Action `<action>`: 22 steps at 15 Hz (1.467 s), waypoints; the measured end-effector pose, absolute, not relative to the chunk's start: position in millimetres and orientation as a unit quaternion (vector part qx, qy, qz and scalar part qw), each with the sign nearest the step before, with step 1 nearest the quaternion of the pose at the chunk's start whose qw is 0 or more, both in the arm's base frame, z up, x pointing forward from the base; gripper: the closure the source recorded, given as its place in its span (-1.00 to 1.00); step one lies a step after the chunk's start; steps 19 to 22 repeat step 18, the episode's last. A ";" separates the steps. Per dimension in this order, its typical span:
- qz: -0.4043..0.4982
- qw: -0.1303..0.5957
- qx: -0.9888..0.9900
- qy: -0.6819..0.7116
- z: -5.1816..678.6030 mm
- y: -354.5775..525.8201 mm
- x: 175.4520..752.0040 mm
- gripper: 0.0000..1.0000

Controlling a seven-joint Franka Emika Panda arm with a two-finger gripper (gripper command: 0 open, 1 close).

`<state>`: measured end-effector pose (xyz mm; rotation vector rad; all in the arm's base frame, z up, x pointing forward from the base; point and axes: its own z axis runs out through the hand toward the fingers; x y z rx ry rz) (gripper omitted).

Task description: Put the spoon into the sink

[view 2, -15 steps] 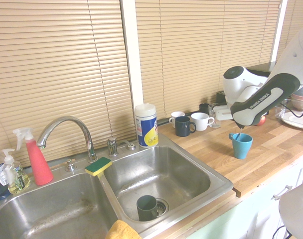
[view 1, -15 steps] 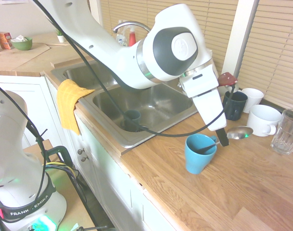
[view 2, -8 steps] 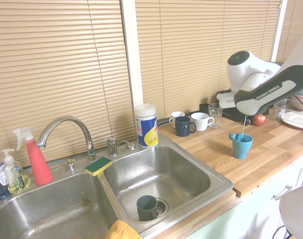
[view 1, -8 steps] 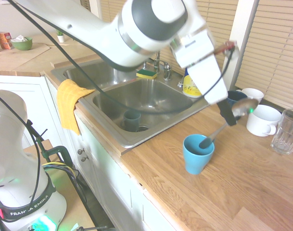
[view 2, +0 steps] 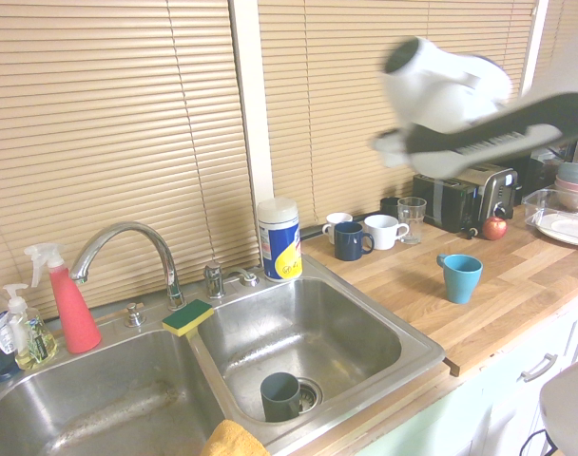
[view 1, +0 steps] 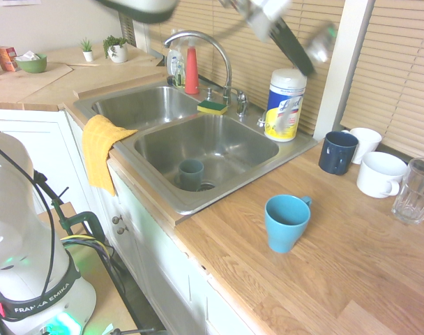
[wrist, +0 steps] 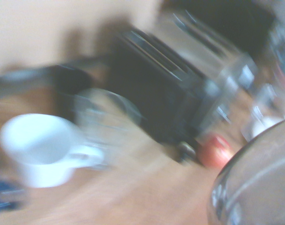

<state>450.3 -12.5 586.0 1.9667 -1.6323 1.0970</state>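
At the top of the first exterior view, right of centre, the fingers (view 1: 293,47) are clenched on the spoon (view 1: 319,45), blurred and raised above the surface (view 1: 337,258). The height presumably lets it clear the blue mug (view 1: 286,222) at lower right. The spoon must probably travel left to the sink (view 1: 208,150) in mid-frame; a loose grip could let it swing.

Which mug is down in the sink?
The grey-blue mug beside the drain; the other mugs all stand on the wooden counter.
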 end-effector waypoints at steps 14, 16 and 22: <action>0.231 0.231 0.886 -0.329 324.4 219.1 512.1 1.00; 0.193 0.221 0.897 -0.329 294.0 215.8 514.1 1.00; 0.143 0.205 0.913 -0.322 273.2 209.5 517.7 -1.00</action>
